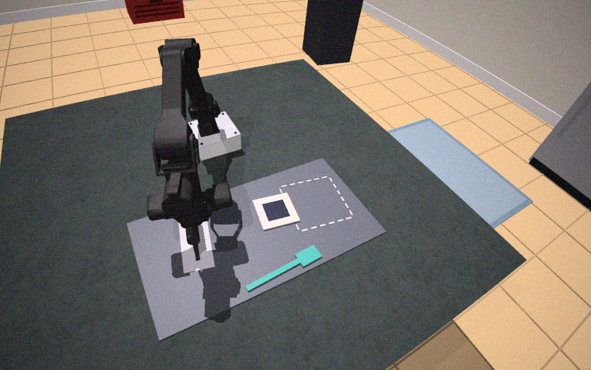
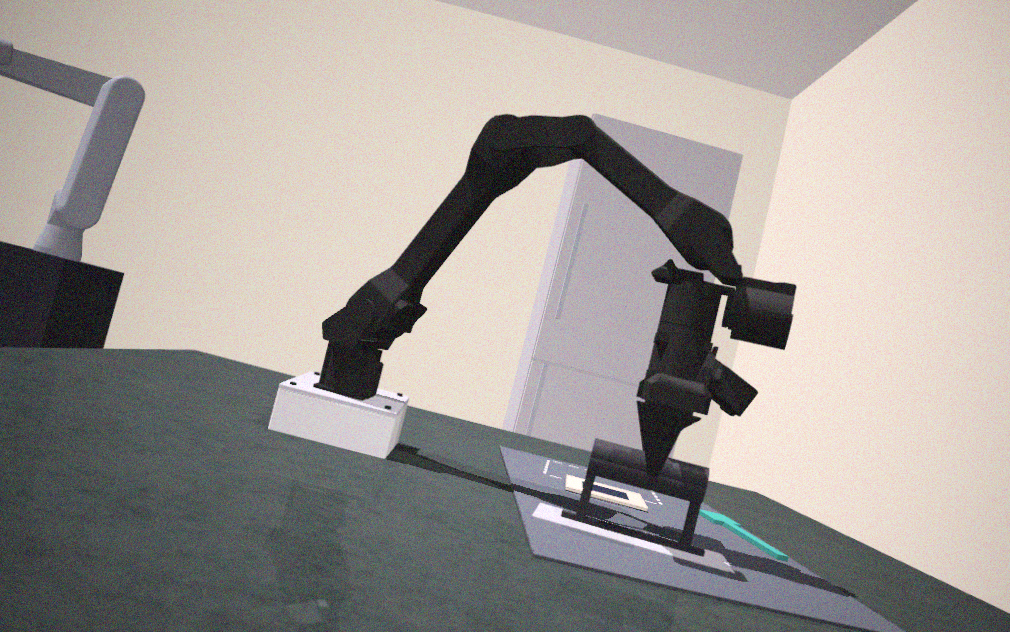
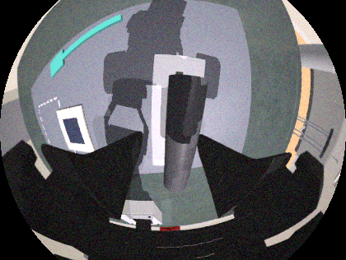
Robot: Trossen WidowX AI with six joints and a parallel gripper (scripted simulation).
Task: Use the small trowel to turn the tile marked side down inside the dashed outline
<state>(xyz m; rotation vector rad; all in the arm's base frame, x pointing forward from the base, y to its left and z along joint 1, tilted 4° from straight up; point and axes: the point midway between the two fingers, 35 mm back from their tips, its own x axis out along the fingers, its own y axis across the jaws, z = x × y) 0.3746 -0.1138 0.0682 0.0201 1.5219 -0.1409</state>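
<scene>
The trowel [image 1: 192,236] [image 2: 612,456] [image 3: 176,170], a white flat blade with a dark round handle on two posts, stands on the grey mat [image 1: 154,301] [image 2: 551,538]. My gripper [image 2: 653,472] [image 3: 170,136] points down at the handle. It is open, with one finger on each side of the handle; the top view hides the fingertips. The cream tile [image 1: 275,210] [image 2: 607,490] [image 3: 75,130] lies flat, dark square mark up. It covers part of the near-trowel side of the dashed outline [image 1: 351,215], with most of the tile outside it.
A teal flat-bladed tool [image 1: 274,274] [image 2: 744,531] [image 3: 84,37] lies along the mat's edge, beyond the tile. The arm's white base block [image 1: 221,146] [image 2: 337,423] stands on the dark green table top [image 1: 86,174] behind the mat.
</scene>
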